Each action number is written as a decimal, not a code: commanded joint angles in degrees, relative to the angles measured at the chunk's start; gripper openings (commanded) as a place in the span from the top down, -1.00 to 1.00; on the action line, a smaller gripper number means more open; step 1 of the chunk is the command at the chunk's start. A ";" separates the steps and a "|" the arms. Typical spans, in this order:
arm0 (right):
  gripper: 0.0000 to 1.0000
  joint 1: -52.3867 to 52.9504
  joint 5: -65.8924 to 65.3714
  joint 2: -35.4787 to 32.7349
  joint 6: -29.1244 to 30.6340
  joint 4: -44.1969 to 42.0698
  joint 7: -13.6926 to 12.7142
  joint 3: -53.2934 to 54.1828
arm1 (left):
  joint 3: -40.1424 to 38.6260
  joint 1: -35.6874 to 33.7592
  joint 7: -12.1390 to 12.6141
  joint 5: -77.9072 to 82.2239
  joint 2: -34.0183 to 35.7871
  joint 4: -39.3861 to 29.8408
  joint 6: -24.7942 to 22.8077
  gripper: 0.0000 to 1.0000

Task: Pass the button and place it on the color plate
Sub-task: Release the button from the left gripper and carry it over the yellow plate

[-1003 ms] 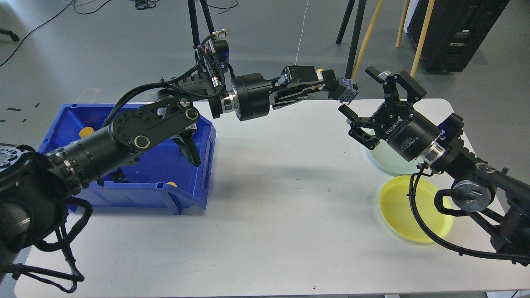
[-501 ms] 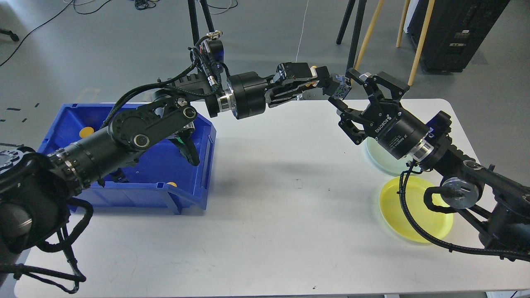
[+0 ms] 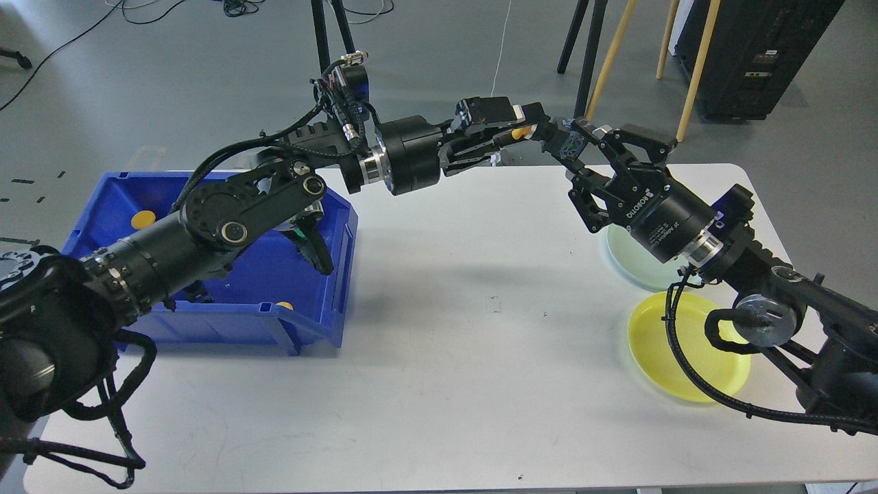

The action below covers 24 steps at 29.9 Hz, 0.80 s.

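On the near right of the white tabletop (image 3: 439,357) lies a yellow plate (image 3: 675,360), partly crossed by the right arm's cable. Just beyond it, a pale green plate (image 3: 634,264) sits mostly hidden under the right wrist. On the far left stands a blue bin (image 3: 329,274) with the left arm reaching over it; two yellow buttons show inside, one by the front wall (image 3: 285,306) and one at the far left (image 3: 143,219).

Farther back, above the far edge of the tabletop, the two arms meet. The left gripper (image 3: 559,137) points right with its fingers drawn together, and a small yellow button (image 3: 523,132) shows between them just behind the tips, so it appears to be clamped on that button. The right gripper (image 3: 621,154) points toward it with its fingers by the left fingertips; whether they touch cannot be told.

Beyond the tabletop, tripod legs (image 3: 583,55) stand on the grey floor.
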 commanded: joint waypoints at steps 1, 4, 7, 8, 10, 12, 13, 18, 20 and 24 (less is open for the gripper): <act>0.98 -4.77 6.81 0.19 -4.68 0.71 -0.63 4.16 | -2.75 0.64 0.00 -1.91 0.50 -0.10 -1.59 -0.83; 0.99 -13.11 18.49 -0.06 -9.59 4.83 -0.90 7.50 | -5.91 1.35 0.00 -2.62 2.07 -0.10 -2.53 -0.84; 0.99 -24.97 28.09 -1.03 -19.51 14.32 -0.73 10.40 | -7.06 1.52 0.00 -2.62 7.25 -1.15 -2.53 -0.85; 0.99 -29.10 30.20 -1.12 -23.02 16.52 -0.81 12.50 | -6.45 1.52 0.00 -2.53 9.53 -1.76 -2.53 -0.85; 0.99 -36.14 32.67 -0.69 -28.48 18.99 -0.90 15.93 | -5.57 1.70 0.00 -1.48 14.02 -3.60 -2.53 -0.86; 0.99 -40.55 35.13 -0.25 -32.18 19.70 -0.99 17.79 | -3.12 1.35 0.00 2.19 18.94 -5.01 -2.53 -0.91; 0.99 -41.78 36.53 -0.07 -33.42 19.70 -1.08 18.06 | -1.45 0.65 0.00 5.78 21.57 -5.37 -2.53 -0.94; 0.87 -43.47 40.68 -0.07 -34.84 19.09 -2.04 17.97 | 1.99 -3.92 0.00 32.31 29.85 -6.69 -2.53 -0.98; 0.40 -43.56 40.77 -0.07 -34.84 19.17 -2.22 18.23 | 2.78 -4.63 0.00 43.47 32.31 -6.78 -2.53 -0.98; -0.96 -43.56 40.85 -0.16 -33.35 19.97 -2.22 18.76 | 7.52 -4.89 0.00 65.36 33.81 -6.25 -2.53 -0.98</act>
